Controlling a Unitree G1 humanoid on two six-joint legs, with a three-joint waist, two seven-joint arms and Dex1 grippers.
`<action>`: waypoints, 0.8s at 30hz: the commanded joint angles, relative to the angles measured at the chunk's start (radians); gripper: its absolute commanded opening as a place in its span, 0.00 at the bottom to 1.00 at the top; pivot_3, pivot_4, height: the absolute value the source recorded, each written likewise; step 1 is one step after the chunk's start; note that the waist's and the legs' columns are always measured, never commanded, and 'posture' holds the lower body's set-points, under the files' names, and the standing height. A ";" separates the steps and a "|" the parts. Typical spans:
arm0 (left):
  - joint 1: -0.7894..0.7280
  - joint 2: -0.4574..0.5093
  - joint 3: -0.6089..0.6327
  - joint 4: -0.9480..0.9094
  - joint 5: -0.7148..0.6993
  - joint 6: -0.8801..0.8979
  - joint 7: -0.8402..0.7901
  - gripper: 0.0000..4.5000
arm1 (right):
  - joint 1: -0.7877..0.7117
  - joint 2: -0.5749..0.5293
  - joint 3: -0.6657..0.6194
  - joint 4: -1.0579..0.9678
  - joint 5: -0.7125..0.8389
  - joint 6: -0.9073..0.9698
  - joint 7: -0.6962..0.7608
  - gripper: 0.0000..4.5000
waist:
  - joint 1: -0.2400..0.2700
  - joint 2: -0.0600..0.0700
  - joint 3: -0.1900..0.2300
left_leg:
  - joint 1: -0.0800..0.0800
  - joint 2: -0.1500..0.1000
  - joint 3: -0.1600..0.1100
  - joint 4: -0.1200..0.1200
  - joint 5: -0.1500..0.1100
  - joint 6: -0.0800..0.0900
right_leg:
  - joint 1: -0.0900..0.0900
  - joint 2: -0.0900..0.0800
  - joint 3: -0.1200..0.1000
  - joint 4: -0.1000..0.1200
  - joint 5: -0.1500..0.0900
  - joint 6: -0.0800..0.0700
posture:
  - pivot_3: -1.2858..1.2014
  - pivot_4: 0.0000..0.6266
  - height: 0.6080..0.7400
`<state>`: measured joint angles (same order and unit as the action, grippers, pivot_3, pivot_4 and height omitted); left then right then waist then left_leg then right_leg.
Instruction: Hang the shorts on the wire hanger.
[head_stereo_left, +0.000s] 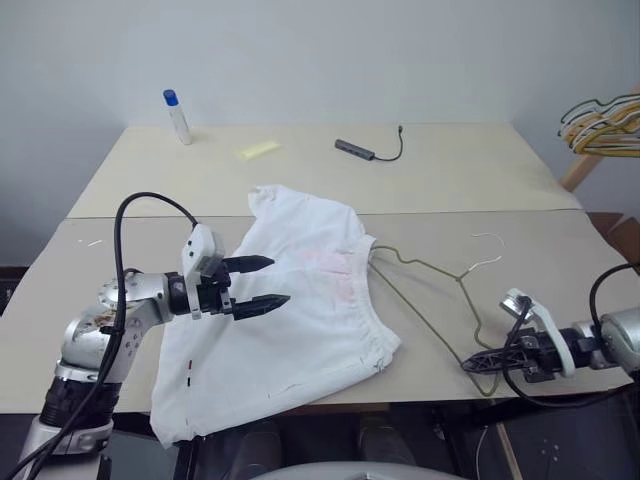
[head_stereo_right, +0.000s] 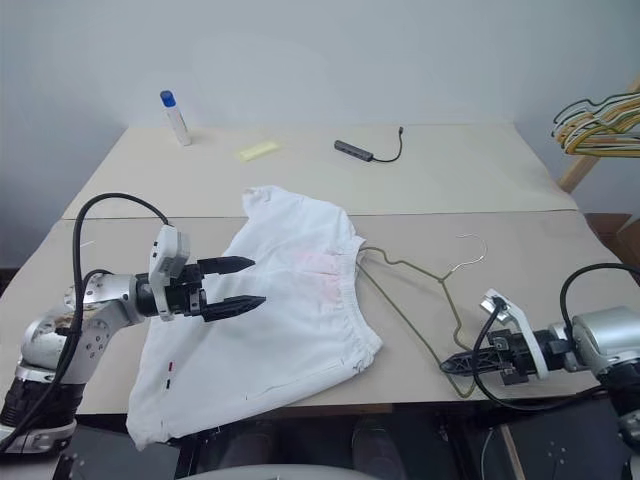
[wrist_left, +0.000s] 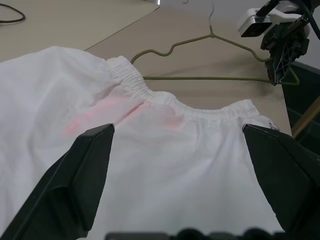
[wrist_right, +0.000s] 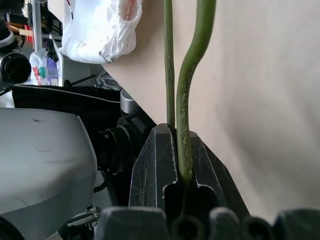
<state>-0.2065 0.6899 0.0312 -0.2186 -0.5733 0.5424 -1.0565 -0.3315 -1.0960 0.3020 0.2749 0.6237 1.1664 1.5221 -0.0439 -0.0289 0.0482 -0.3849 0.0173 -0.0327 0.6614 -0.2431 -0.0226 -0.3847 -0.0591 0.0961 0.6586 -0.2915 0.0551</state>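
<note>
Pale beige counter (head_stereo_left: 480, 190) under a plain white wall carries everything you need. Your white shorts (head_stereo_left: 290, 320) lie spread at the near middle of it, one leg hanging over the front edge, the gathered waistband turned toward your right side. Tucked against that waistband is the olive wire hanger (head_stereo_left: 440, 300), its far shoulder running under the elastic, its small hook pointing away toward the far side of the counter, and its long bottom wire slanting from the waistband toward the near right corner. That slant is what matters: the hanger's long axis already points into the waist opening, so pushing it along its own line toward your left should feed it in, I judge. Your right claw (head_stereo_left: 480, 362) is clamped together on the hanger's near corner at the counter's edge; the right wrist view shows both wires pinched between its fingers. Your left claw (head_stereo_left: 262, 283) hangs over the shorts with its fingers wide apart, holding nothing, pointing rightward across the cloth at the waistband, so it is the nearer arm for lifting the elastic. Farther back sit a blue-capped bottle (head_stereo_left: 177, 116), a yellow slip (head_stereo_left: 259, 150) and a grey cable (head_stereo_left: 370, 150); yellow and orange hangers (head_stereo_left: 605, 125) are bunched beyond the counter's right edge.
</note>
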 joint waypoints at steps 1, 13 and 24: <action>0.002 -0.002 -0.014 -0.032 0.027 -0.027 0.016 0.99 | -0.103 0.051 0.040 0.079 -0.058 0.000 0.015 0.00 | -0.003 0.000 0.000 | 0.000 0.000 0.000 0.000 0.000 0.000 | 0.000 0.000 0.000 0.000 0.000 0.000 | 0.52 0.00 1.00; 0.006 -0.021 -0.021 -0.059 0.032 -0.027 0.040 0.99 | -0.309 0.088 0.220 0.219 -0.112 -0.018 0.092 0.00 | 0.016 0.001 -0.001 | 0.000 -0.001 0.000 0.001 0.000 0.000 | 0.000 -0.001 0.000 0.002 0.001 -0.001 | 0.53 0.00 1.00; -0.002 -0.030 -0.048 -0.054 0.070 -0.049 0.046 0.99 | -0.455 0.194 0.300 0.430 -0.157 -0.076 0.092 0.00 | 0.015 0.001 -0.001 | -0.001 -0.001 -0.001 0.001 0.000 0.000 | -0.002 -0.001 0.000 0.003 0.001 -0.001 | 0.53 0.00 1.00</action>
<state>-0.1993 0.6565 -0.0126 -0.2526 -0.5100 0.5216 -1.0091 -0.7764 -0.8763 0.5852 0.7355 0.4421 1.1152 1.5557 -0.0285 -0.0279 0.0473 -0.3858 0.0160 -0.0333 0.6627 -0.2431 -0.0226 -0.3862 -0.0605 0.0958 0.6623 -0.2905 0.0538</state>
